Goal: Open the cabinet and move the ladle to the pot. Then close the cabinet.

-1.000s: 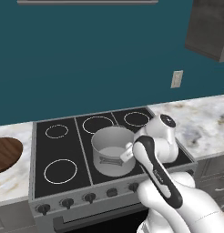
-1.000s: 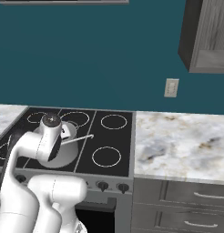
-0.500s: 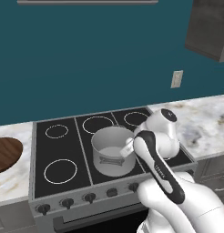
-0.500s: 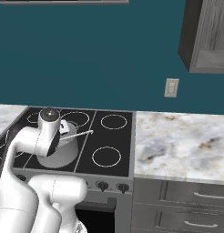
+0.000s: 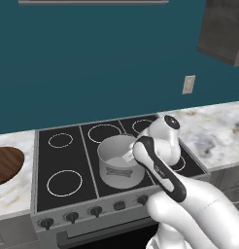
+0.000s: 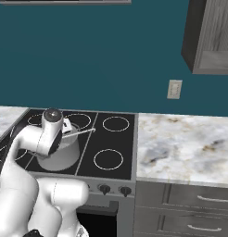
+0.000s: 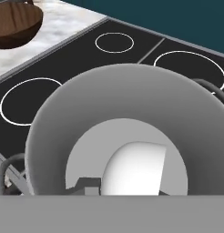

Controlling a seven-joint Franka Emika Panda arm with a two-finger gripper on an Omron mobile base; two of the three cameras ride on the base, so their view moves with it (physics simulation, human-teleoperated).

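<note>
The pot [image 7: 127,113] stands on the black stove [image 7: 63,59], a pale rounded ladle bowl [image 7: 134,168] inside it, with a brown board [image 7: 16,20] at the far corner.

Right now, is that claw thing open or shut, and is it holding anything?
Gripper: shut on the ladle, holding it over the pot on the stove.

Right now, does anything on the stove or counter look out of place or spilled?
Nothing looks spilled or damaged. The pot stands upright on the stove. A pale rounded thing, likely the ladle, hangs inside it, and a thin handle pokes over its rim.
</note>
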